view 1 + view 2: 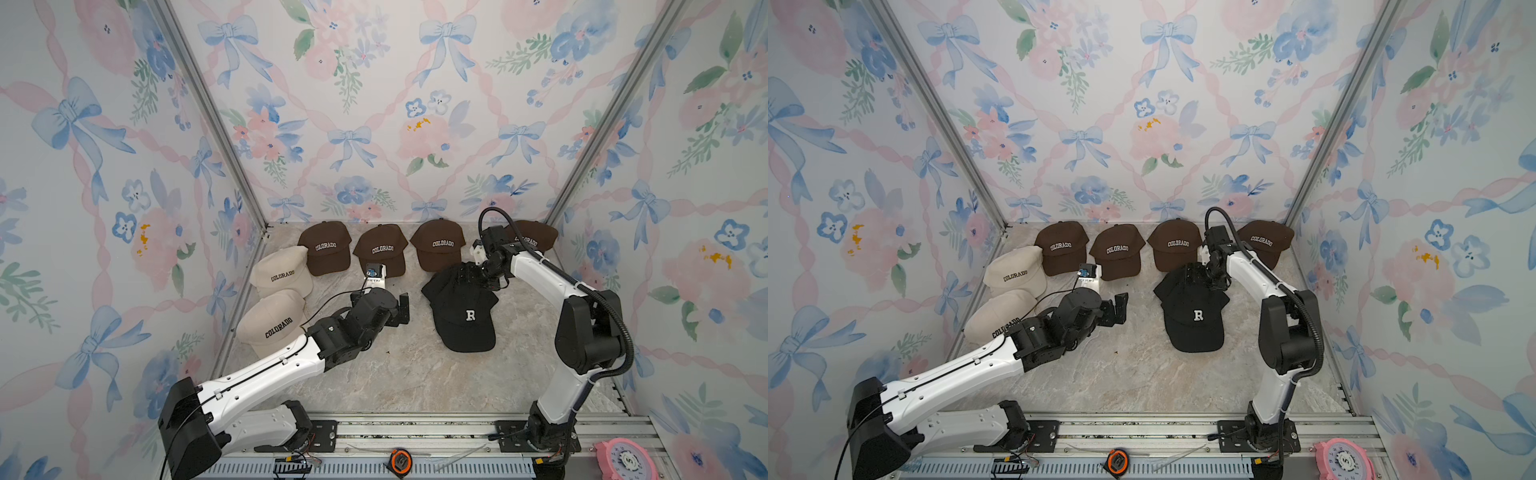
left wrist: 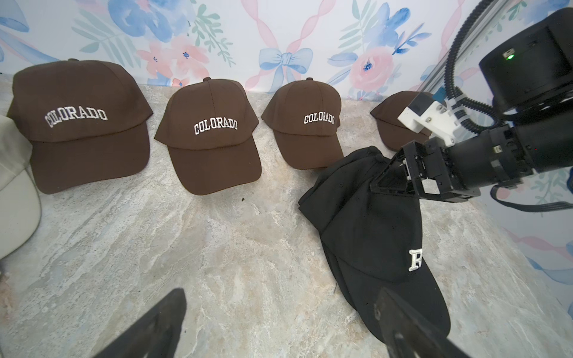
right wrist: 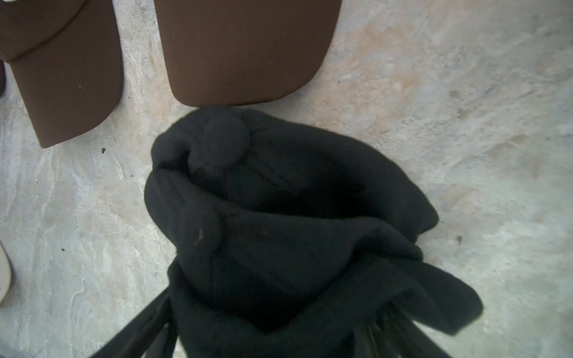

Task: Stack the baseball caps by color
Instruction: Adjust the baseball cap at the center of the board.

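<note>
On the marble table (image 1: 415, 374), black caps (image 1: 463, 316) sit piled by colour; right claw (image 2: 393, 179) straddles their crown, open, left claw (image 1: 401, 307) open.

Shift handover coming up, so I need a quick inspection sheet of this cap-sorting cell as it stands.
Surface: marbled tabletop, a few dark specks.
Job's things: four brown COLORADO caps in a row at the back, unstacked; two cream COLORADO caps overlapping at left; black R caps piled in the middle.
Clutter: orange tape measure and pink dial on the front rail.
Grippers: left gripper open, empty, above the table; right gripper jaws spread at the black pile's crown.
Cables: black hose along right arm.
Surroundings: floral wallpaper walls.
</note>
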Action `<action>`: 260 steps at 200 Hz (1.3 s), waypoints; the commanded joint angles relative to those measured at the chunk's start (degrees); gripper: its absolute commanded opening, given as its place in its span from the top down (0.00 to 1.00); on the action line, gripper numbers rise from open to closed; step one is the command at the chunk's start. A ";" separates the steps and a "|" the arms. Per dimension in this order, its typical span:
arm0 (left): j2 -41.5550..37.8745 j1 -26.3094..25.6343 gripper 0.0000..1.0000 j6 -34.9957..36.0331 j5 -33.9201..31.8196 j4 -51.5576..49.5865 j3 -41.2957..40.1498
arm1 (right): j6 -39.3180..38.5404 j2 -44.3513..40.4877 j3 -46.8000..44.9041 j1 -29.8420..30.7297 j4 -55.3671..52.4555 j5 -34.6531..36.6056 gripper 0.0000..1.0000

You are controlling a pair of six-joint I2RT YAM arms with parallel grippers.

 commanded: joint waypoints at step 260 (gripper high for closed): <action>5.87 0.43 0.02 1.59 5.30 0.03 4.15 | 7.78 0.67 -9.29 -9.21 11.31 3.75 0.40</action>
